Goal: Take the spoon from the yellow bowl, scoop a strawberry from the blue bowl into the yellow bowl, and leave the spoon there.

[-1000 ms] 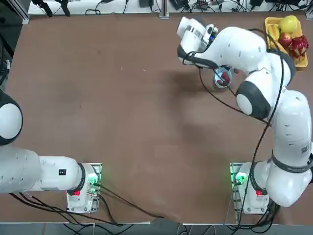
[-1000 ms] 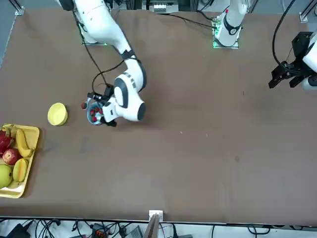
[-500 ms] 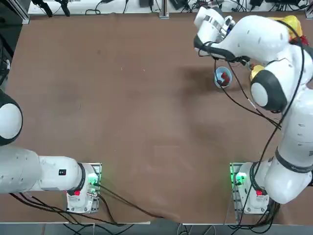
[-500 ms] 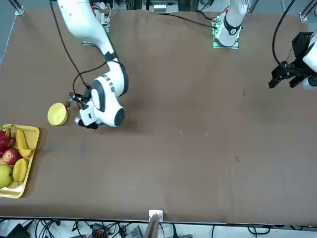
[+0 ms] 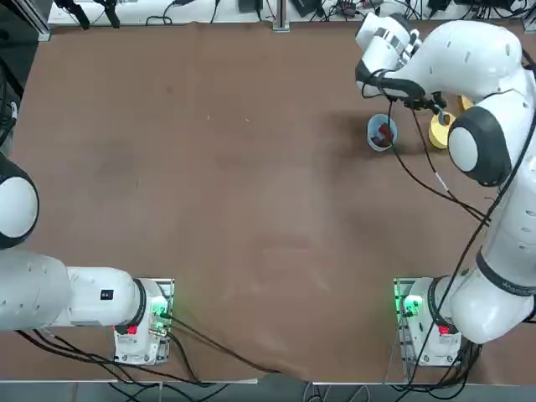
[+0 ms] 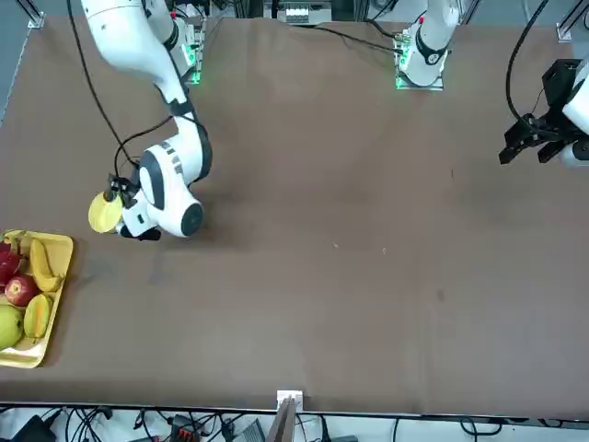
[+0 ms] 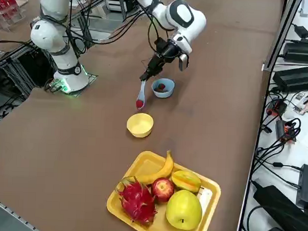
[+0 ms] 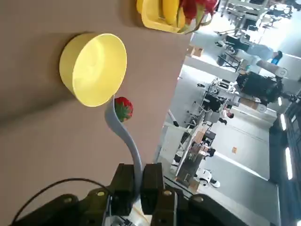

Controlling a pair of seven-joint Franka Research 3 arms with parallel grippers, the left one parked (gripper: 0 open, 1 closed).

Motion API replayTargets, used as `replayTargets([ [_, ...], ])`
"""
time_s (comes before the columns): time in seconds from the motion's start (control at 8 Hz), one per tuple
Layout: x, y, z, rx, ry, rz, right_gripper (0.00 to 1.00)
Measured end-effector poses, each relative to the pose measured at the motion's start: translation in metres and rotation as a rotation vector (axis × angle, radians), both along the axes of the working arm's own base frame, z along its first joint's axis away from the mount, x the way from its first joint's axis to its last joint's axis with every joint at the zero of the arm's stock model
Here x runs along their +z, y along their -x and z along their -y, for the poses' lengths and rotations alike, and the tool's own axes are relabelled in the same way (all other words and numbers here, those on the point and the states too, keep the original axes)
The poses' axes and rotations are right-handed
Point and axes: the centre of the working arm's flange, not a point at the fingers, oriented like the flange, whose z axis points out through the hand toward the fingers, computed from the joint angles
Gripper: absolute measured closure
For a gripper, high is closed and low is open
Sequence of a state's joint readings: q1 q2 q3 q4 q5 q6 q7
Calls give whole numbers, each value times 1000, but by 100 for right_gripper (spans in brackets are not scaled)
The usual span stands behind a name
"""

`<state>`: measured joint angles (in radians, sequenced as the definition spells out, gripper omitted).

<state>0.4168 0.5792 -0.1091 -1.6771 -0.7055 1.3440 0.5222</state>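
My right gripper [image 7: 152, 68] is shut on the handle of the pale spoon [image 7: 141, 94], which points forward with a red strawberry [image 7: 139, 103] in its scoop. The scoop hovers well above the table between the two bowls, close to the rim of the yellow bowl [image 7: 140, 125]. In the wrist view the spoon [image 8: 126, 134] and strawberry [image 8: 123, 108] sit right beside the yellow bowl [image 8: 94, 68], which looks bare inside. The blue bowl [image 7: 163, 88] still holds strawberries and also shows from above [image 5: 382, 132]. In the front view my arm hides the blue bowl; the yellow bowl [image 6: 106, 212] shows beside the wrist.
A rectangular yellow fruit tray [image 7: 143, 162] with a banana, apple, dragon fruit and other fruit lies beyond the yellow bowl, near the table's edge [image 6: 28, 354]. Black cables hang from my wrist over the bowls.
My right arm has swung away from over the blue bowl toward the yellow bowl, carrying the spoon with the strawberry; the blue bowl is now uncovered in the top view.
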Motion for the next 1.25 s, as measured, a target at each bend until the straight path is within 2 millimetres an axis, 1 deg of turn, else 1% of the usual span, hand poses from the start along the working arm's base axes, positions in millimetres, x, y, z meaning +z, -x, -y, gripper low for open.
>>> replayTargets([
  [0.25, -4, -8, 31, 16, -73, -71, 89],
  [0.38, -7, -11, 44, 32, -111, -115, 89],
  [0.5, -11, -13, 52, 55, -146, -166, 89],
  [0.88, -13, -15, 64, 161, -241, -368, 89],
  [1.0, -13, -15, 67, 177, -258, -399, 89],
  [1.25, -11, -18, 64, 188, -265, -403, 89],
])
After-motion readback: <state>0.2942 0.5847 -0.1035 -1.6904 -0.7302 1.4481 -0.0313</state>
